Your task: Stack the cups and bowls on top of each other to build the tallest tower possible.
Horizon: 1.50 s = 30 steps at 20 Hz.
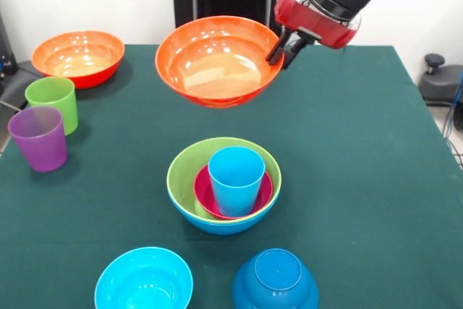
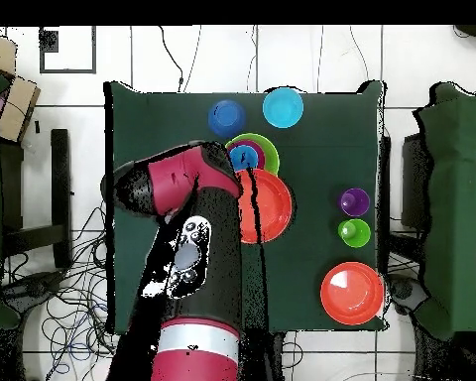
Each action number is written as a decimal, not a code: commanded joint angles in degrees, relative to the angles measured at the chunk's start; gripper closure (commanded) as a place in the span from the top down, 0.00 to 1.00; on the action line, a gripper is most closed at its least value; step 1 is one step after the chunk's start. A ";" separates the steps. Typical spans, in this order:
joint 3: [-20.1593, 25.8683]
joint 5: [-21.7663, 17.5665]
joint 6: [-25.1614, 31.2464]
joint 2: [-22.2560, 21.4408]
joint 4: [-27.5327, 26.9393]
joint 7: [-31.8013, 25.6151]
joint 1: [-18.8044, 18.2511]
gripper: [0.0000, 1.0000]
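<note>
My gripper (image 1: 283,51) is shut on the right rim of a large orange bowl (image 1: 218,60), holding it tilted in the air above the table. Below it stands the tower (image 1: 224,184): a lime green bowl (image 1: 181,171) nested in a blue bowl (image 1: 224,226), with a magenta small bowl (image 1: 205,195) and a light blue cup (image 1: 236,177) inside. In the overhead view the held orange bowl (image 2: 267,206) partly overlaps the tower (image 2: 260,149). A second orange bowl (image 1: 77,57) sits at the far left. Green (image 1: 53,103) and purple (image 1: 39,137) cups stand at the left.
A cyan small bowl (image 1: 144,280) sits upright at the near edge. A dark blue small bowl (image 1: 275,280) lies upside down beside it. The green cloth-covered table (image 1: 376,179) spreads to the right.
</note>
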 commanded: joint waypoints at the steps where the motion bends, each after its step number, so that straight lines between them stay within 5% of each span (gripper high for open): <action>1: -0.68 0.98 -14.35 -1.13 11.93 17.36 3.55 0.00; 9: -2.55 1.19 -19.47 -1.78 16.53 18.35 5.95 0.00; 26: -7.19 2.18 -28.73 3.83 18.87 22.25 10.19 0.00; 30: -6.89 4.53 -25.50 2.54 17.75 20.16 9.91 0.00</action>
